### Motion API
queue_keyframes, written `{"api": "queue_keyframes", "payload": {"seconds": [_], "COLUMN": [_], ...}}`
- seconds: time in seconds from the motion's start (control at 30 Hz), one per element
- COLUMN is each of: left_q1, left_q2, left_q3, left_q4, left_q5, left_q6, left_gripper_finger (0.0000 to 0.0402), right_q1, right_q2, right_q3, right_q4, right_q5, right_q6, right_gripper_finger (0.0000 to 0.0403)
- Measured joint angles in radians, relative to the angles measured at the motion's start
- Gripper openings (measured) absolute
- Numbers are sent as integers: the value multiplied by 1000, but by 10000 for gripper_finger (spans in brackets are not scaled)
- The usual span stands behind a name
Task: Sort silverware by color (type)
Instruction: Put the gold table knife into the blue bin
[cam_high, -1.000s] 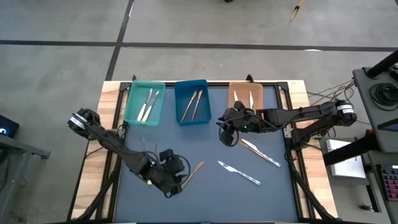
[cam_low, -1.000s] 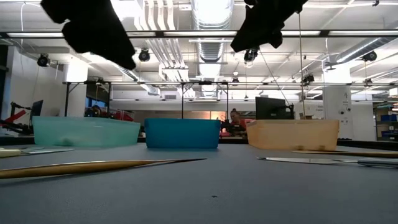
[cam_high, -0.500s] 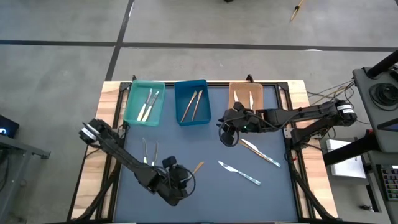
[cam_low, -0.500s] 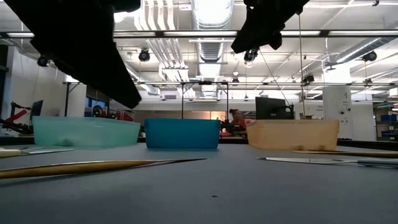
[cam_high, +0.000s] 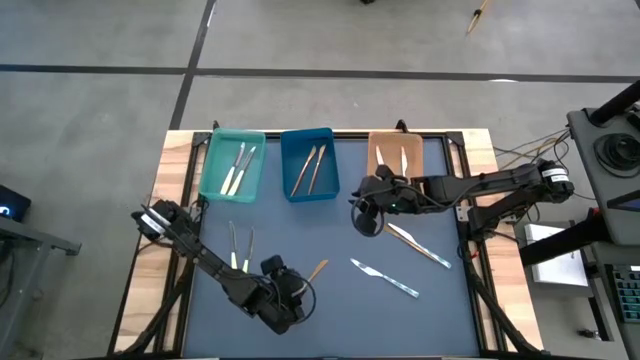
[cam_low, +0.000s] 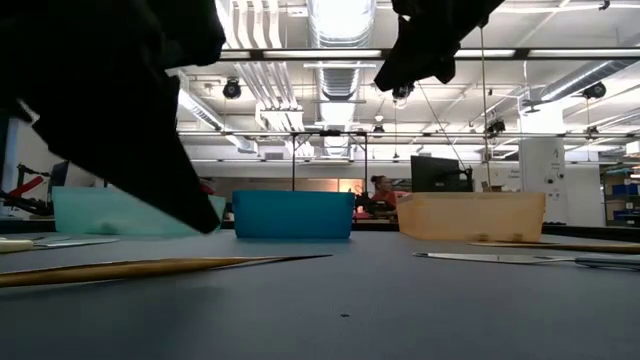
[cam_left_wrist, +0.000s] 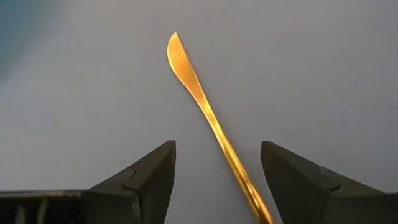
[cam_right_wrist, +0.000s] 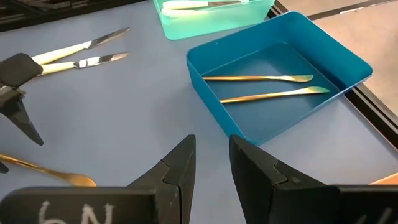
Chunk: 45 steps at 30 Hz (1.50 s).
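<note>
My left gripper (cam_high: 287, 300) hovers low over the near middle of the table, open. Its two fingers stand on either side of a gold-coloured metal knife (cam_left_wrist: 202, 106) that lies flat on the table (cam_high: 318, 268), and they do not touch it. My right gripper (cam_high: 365, 217) waits above the table between the blue tray (cam_high: 308, 163) and the orange tray (cam_high: 395, 155), its fingers (cam_right_wrist: 211, 165) a narrow gap apart and holding nothing. Two cream-handled pieces (cam_high: 240, 247) lie left of centre. A pale-blue-handled knife (cam_high: 385, 278) and another slim piece (cam_high: 418, 245) lie to the right.
The teal tray (cam_high: 232, 165) holds cream-handled pieces, the blue tray (cam_right_wrist: 280, 87) holds two gold-coloured ones, and the orange tray holds two pieces. All three stand along the far edge. In the low view a person sits far off in the room (cam_low: 378, 190).
My left gripper has moved toward the table's near edge and slightly right, and has come down over the gold-coloured knife. In the low view its arm looms larger and lower. The right arm and the silverware have kept still.
</note>
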Motion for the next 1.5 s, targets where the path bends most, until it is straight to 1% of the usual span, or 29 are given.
{"api": "queue_keyframes", "payload": {"seconds": [0.17,0.4,0.57,0.67,0.8,1.03,1.27,1.5], "left_q1": [0,-3,-7,-11,-12,-12,-11,-12], "left_q2": [31,69,72,73,75,76,76,71], "left_q3": [-1,1,1,0,-2,-6,-7,-8], "left_q4": [13,28,26,25,29,28,22,17], "left_q5": [26,16,17,17,19,25,25,-2], "left_q6": [-12,-45,-85,-103,-105,-126,-150,-151], "left_gripper_finger": [215,210,209,203,172,85,14,5], "right_q1": [0,0,0,0,0,0,0,0], "right_q2": [0,0,0,0,0,0,0,0], "right_q3": [-23,-39,-39,-39,-39,-39,-44,-61], "right_q4": [1,6,8,8,8,8,8,7], "right_q5": [1,1,1,1,1,1,1,1], "right_q6": [0,1,1,1,1,1,1,1], "right_gripper_finger": [89,89,89,89,89,89,89,89]}}
